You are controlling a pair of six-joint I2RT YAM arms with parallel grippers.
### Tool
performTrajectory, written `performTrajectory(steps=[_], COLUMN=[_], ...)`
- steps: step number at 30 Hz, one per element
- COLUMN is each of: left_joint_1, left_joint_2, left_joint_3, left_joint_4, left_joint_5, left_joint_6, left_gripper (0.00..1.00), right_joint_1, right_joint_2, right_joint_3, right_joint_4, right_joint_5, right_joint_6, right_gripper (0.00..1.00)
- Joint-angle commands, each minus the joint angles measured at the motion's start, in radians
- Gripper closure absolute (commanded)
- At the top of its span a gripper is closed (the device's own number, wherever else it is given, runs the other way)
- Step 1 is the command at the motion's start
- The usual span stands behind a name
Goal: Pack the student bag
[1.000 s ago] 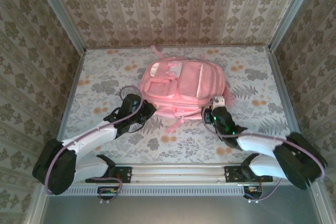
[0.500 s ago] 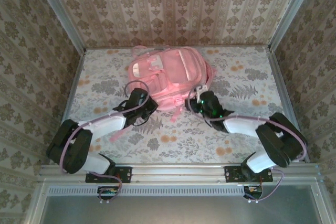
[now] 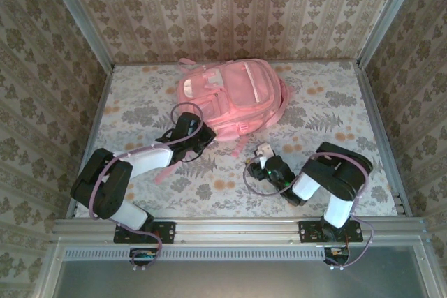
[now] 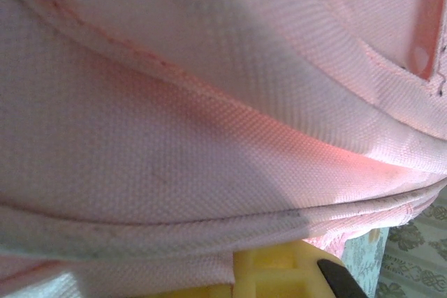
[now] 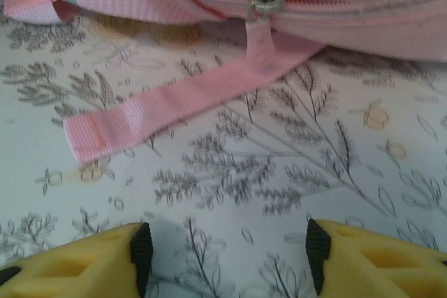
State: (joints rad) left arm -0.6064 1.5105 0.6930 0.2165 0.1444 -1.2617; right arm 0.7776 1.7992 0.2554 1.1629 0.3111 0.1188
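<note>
The student bag, a big soft pink backpack, lies front up at the back middle of the table. My left gripper is shut on the fabric at the bag's near left edge. In the left wrist view pink weave lies right over one yellow finger. My right gripper stands open above the bare table, apart from the bag on its near side. In the right wrist view its jaws are spread with nothing between them. Ahead of them lie a loose pink strap and a zipper pull.
The floral tablecloth is hemmed in by patterned walls at the left, back and right. A metal rail runs along the near edge. A thin pink strap trails beside the left arm.
The bag has slid toward the back and left and has turned, with the left gripper still on it. The right gripper has opened and drawn back toward the near side.
</note>
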Motion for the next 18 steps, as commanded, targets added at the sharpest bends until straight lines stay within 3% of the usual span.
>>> performTrajectory(steps=[1, 14, 18], left_joint_1=[0.009, 0.034, 0.04], left_joint_2=[0.008, 0.014, 0.02], left_joint_3=[-0.008, -0.018, -0.021], left_joint_4=[0.078, 0.083, 0.088], left_joint_5=[0.079, 0.1, 0.105], left_joint_6=[-0.011, -0.021, -0.027], left_gripper=[1.0, 1.0, 1.0], right_joint_1=[0.009, 0.0, 0.0], right_joint_2=[0.061, 0.187, 0.224], right_joint_3=[0.058, 0.164, 0.176], right_joint_4=[0.189, 0.184, 0.185], right_joint_5=[0.051, 0.092, 0.11], right_joint_6=[-0.047, 0.013, 0.027], right_gripper=[0.37, 0.37, 0.33])
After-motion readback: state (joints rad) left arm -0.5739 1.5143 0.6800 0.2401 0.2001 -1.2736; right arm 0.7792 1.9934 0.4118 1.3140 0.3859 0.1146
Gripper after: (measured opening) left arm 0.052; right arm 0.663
